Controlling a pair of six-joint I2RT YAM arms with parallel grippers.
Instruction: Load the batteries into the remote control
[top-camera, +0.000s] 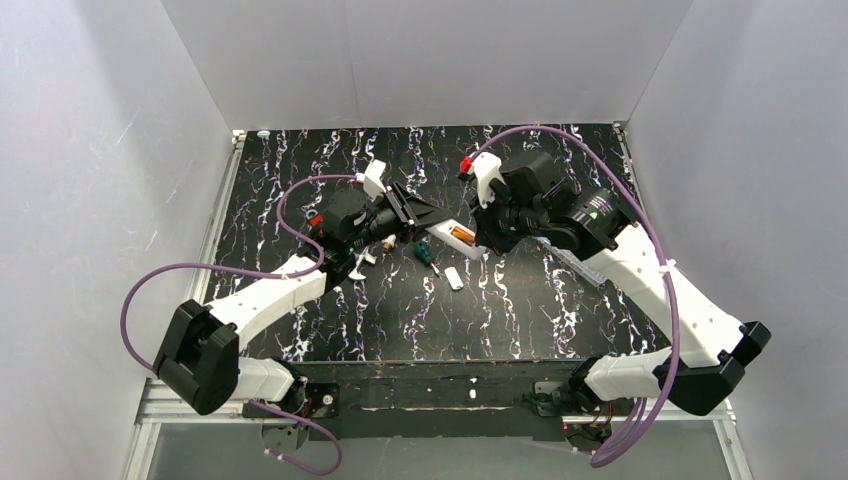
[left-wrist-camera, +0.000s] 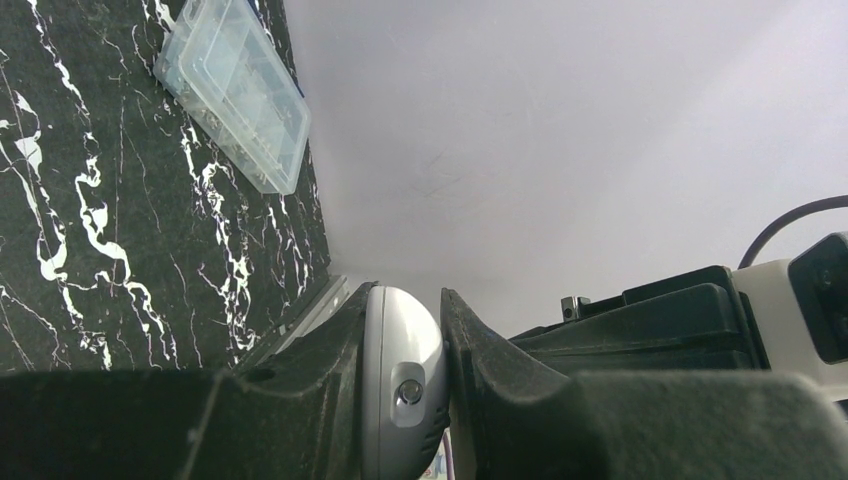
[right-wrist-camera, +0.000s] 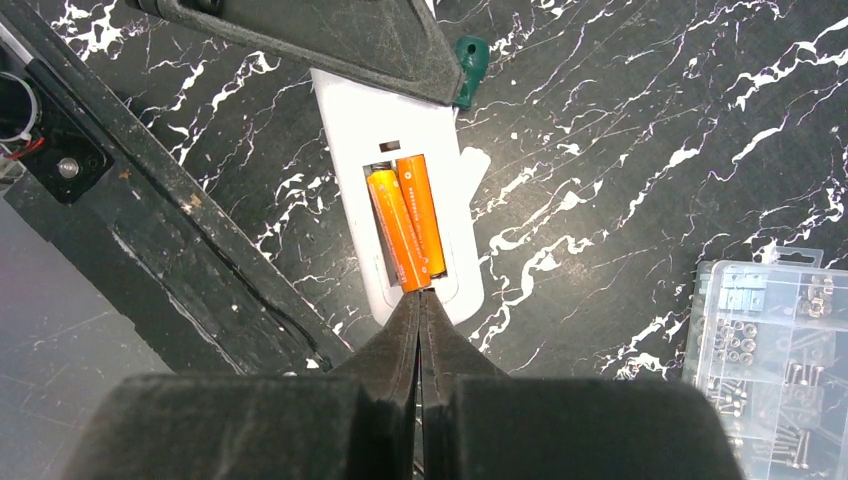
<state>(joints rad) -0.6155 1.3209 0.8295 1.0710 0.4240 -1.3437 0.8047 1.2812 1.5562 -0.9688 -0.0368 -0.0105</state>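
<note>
The left jaws are clenched on the left end of the remote control (top-camera: 455, 237), one black finger (left-wrist-camera: 300, 400) on each side of its rounded white edge, pressed tight against it in the left wrist view. The remote sits over the middle of the surface (top-camera: 300, 190), back side up, with its recess open. Both batteries (right-wrist-camera: 405, 225) lie side by side in that recess, the left one slightly skewed against its neighbour.

The right jaws are closed completely, the fingers (right-wrist-camera: 400, 340) flat against each other with nothing between them. Their joined tips touch the right end of the remote just where the batteries end.

A green-handled screwdriver (top-camera: 425, 252) lies just near of the remote, and a small white cover piece (top-camera: 454, 277) lies nearer still, apart from both. A clear compartment box (right-wrist-camera: 770, 340) of small hardware rests on the surface to the right, well apart from the remote
</note>
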